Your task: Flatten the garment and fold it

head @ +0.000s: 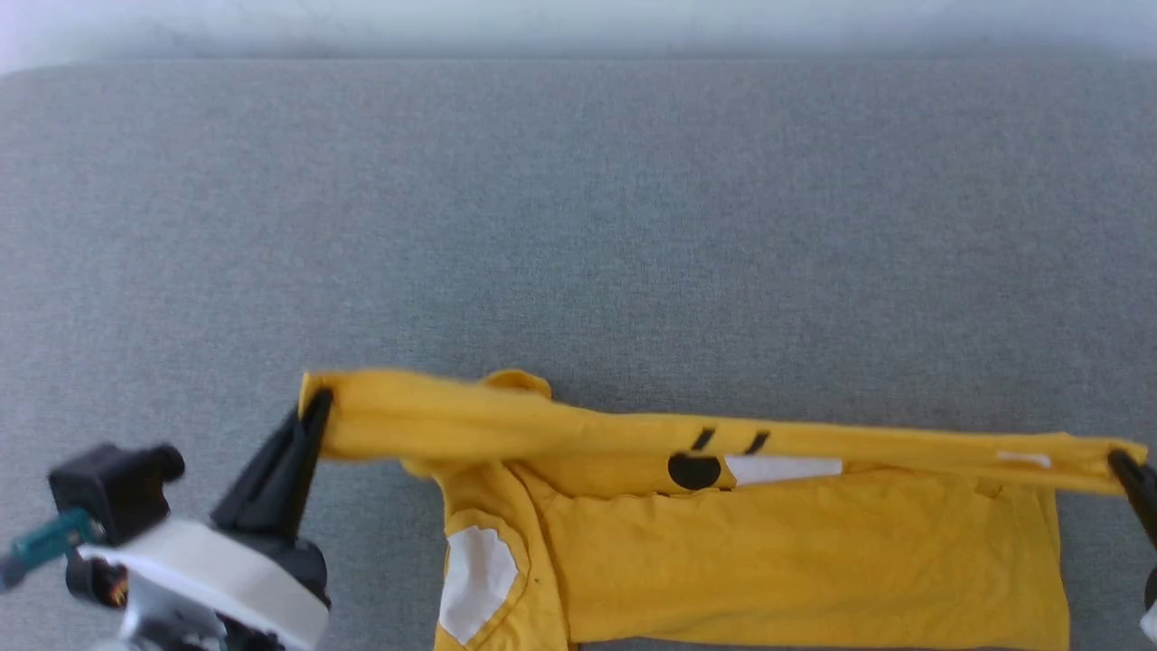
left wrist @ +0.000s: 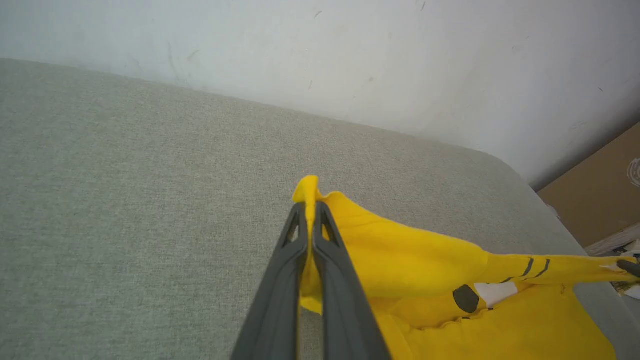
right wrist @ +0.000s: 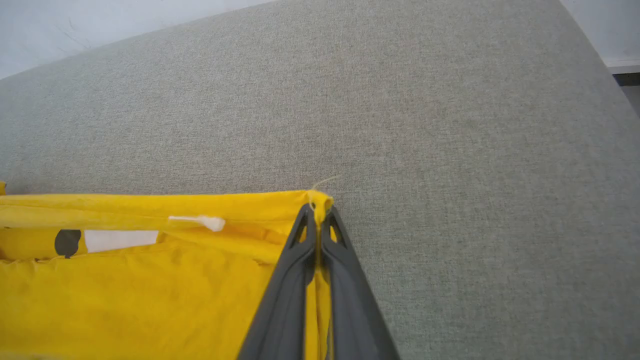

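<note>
Head view: the garment (head: 795, 551) is pinched at each end of its far edge by left gripper (head: 318, 404) and right gripper (head: 1121, 461), stretched taut, likely for folding over.

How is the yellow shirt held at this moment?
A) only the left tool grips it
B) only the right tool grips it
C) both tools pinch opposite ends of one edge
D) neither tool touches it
C: the left tool and the right tool are each shut on one end of the garment, its edge pulled taut between them.

Left tool (left wrist: 311, 212) pinches the yellow garment's (left wrist: 400, 250) corner above grey cushion (left wrist: 125, 200).
</note>
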